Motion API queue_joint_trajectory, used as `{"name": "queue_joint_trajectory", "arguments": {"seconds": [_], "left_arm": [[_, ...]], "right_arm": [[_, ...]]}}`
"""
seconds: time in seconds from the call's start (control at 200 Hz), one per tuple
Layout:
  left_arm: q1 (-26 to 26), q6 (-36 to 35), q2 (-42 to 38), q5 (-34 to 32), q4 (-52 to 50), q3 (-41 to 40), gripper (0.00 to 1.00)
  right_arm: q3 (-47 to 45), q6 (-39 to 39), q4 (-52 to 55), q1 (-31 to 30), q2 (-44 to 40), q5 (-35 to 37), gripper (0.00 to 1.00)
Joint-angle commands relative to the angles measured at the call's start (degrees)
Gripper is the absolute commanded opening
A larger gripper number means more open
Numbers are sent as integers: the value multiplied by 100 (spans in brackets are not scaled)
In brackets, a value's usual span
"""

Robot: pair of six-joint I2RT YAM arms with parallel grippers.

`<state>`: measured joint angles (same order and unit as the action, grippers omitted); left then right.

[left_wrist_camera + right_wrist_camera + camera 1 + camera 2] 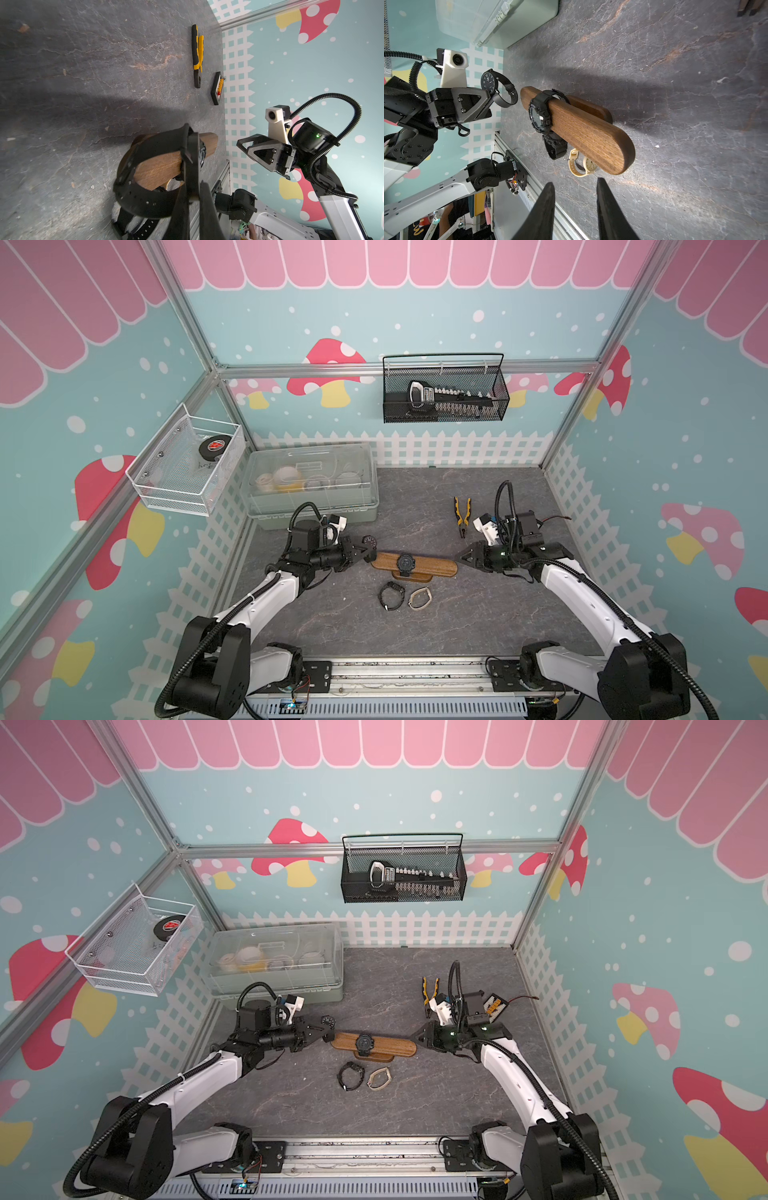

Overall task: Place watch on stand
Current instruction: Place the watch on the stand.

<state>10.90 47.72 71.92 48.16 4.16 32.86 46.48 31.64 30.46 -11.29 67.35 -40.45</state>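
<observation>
We look down on a grey marbled surface point(478, 622) between mushroom-papered walls; the wooden stand point(436, 567) sits at its middle with a chunky black watch point(405, 562) strapped round the bar; our left jaws are clamped on the strap of a round-faced watch point(490, 81), held just off the stand's left end, not touching it; our right jaws stand apart and empty near the other end; a dark watch point(391, 596) and a beige watch point(419, 598) lie just in front.

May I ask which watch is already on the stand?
The chunky black watch around the stand; the left gripper holds the round-faced watch, two lie on the table.
</observation>
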Motion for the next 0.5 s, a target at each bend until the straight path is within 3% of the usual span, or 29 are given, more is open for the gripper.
{"name": "queue_joint_trajectory", "arguments": {"seconds": [0.0,0.3,0.495], "left_arm": [[-35,-62,234,-88,50,-17,0],[-1,87,441,-169,286,-101,0],[313,183,506,-254,473,-129,0]], "right_arm": [[-121,-159,92,10,123,51,32],[-130,-184,81,7,260,46,32],[-213,-195,44,10,366,-2,32]]}}
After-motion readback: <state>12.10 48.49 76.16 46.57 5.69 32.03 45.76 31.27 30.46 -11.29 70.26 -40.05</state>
